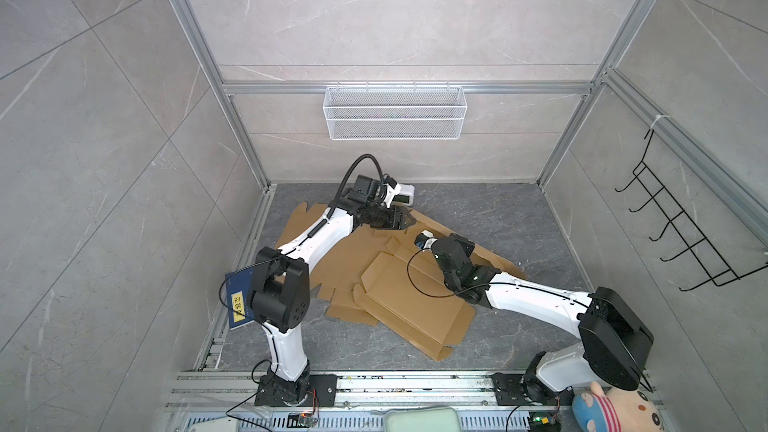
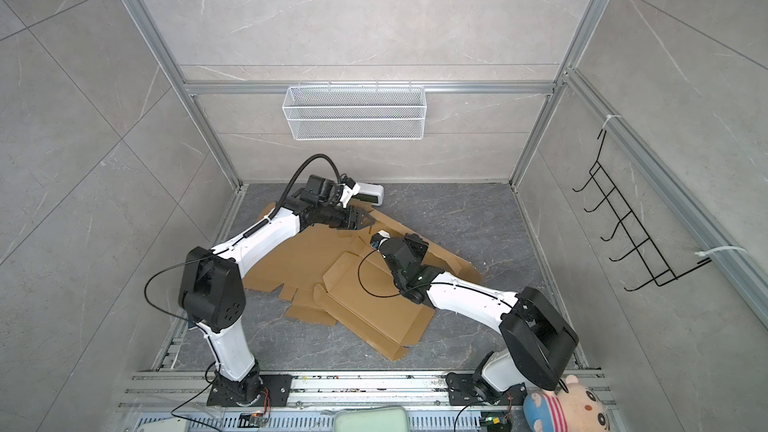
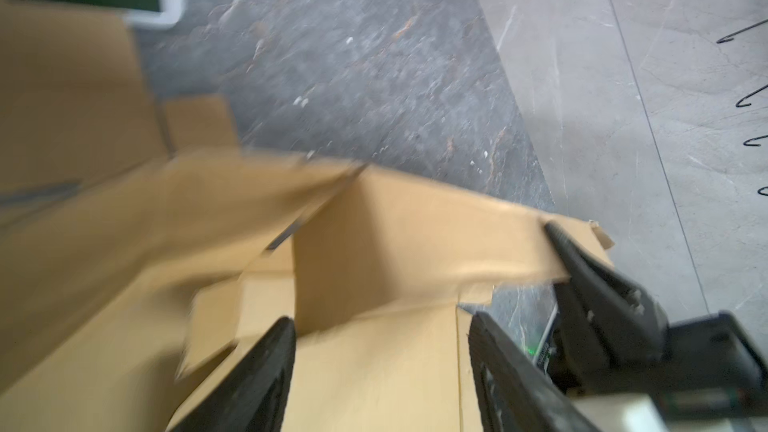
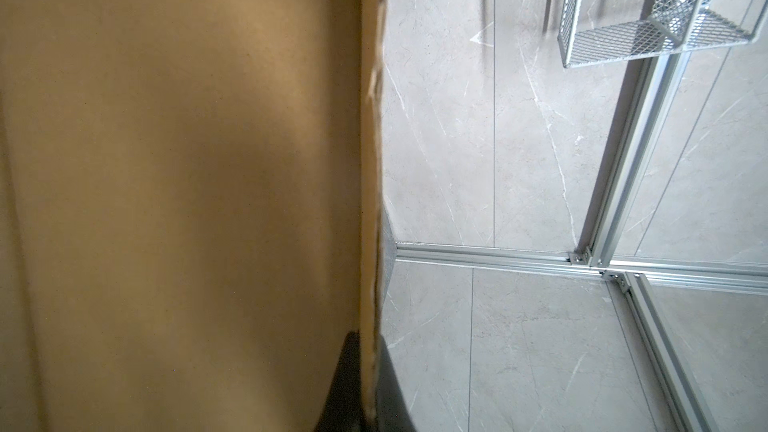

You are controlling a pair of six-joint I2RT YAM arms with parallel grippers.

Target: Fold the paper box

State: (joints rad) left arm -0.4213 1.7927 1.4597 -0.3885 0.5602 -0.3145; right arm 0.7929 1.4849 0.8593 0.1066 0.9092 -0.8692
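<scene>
Cardboard look: plain brown kraft with no print that I can find. The paper box is an unfolded blank with creases and tabs. It's mostly flat, with one flap at its basket end lifted upright.
Where it sits: on the dark stone floor out in front of the wire basket, lying on top of other flat cardboard sheets.
Writing: the only text-ish thing is a yellow sticker on a blue booklet, far to the front-left of the basket and half behind my left arm. It has black marks on it, but they're too small for me to read.
Left gripper: jaws spread apart with cardboard showing between them, and it isn't pinching anything as far as I can tell. It's closer to the basket than the right one.
Right gripper: clamped tight on the edge of that raised flap.
White gadget: on the floor straight in front of the basket, partly behind my left wrist. Its dark screen shows nothing legible.
Hard to see: the left wrist view is smeared with blur, and brown board fills half the right wrist view. In both top views the right fingers hide under their own wrist.
Cut off: a plush toy, far to the front-right of the basket, is clipped by the frame edge.
</scene>
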